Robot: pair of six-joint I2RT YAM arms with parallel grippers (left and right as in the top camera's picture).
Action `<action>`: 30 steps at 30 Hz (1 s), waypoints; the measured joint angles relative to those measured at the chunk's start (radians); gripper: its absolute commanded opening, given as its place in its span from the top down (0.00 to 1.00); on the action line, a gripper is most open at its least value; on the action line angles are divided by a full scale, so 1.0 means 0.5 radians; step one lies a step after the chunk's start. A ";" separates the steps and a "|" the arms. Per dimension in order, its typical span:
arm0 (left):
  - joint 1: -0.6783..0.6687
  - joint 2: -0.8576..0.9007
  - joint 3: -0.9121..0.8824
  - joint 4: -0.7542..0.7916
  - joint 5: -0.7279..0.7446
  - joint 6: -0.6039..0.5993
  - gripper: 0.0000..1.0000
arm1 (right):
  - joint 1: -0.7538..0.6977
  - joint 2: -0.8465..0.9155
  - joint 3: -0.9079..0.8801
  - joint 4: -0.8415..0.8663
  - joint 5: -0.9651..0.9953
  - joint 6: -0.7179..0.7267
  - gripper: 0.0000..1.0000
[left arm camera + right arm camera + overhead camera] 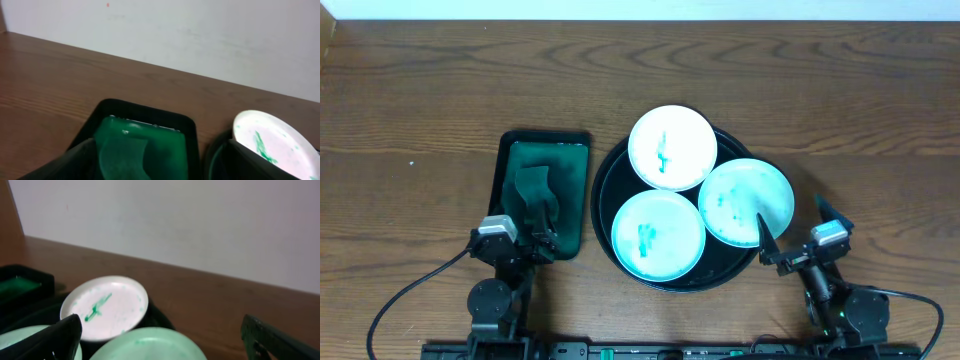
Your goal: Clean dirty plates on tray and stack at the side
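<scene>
Folded back low on either side, with left claw and right claw both spread wide, gripping nothing, pointed forward, the right angled slightly inward.

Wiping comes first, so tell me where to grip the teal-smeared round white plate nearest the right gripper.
Probably pinch that plate by its right edge, which juts past the raised rim of the glossy black round tray, coming in from the right gripper side.

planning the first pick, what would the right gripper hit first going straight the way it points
Probably the back wall, well above the plates, straight ahead of the right gripper; depth is unclear.
</scene>
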 measured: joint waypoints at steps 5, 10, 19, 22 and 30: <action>0.000 0.001 0.009 -0.006 0.079 -0.001 0.19 | 0.000 -0.002 0.000 0.262 -0.082 0.043 0.01; 0.000 0.093 0.214 -0.207 0.133 -0.002 0.19 | 0.000 0.063 0.112 0.135 -0.168 0.060 0.01; 0.000 1.043 1.221 -0.872 0.192 -0.007 0.19 | 0.000 1.064 1.263 -0.690 -0.333 -0.009 0.01; 0.000 1.411 1.567 -1.179 0.267 -0.007 0.19 | 0.000 1.525 1.749 -1.122 -0.389 -0.040 0.01; 0.000 2.033 2.187 -1.687 0.374 -0.007 0.19 | 0.000 2.474 2.576 -1.621 -0.538 -0.010 0.01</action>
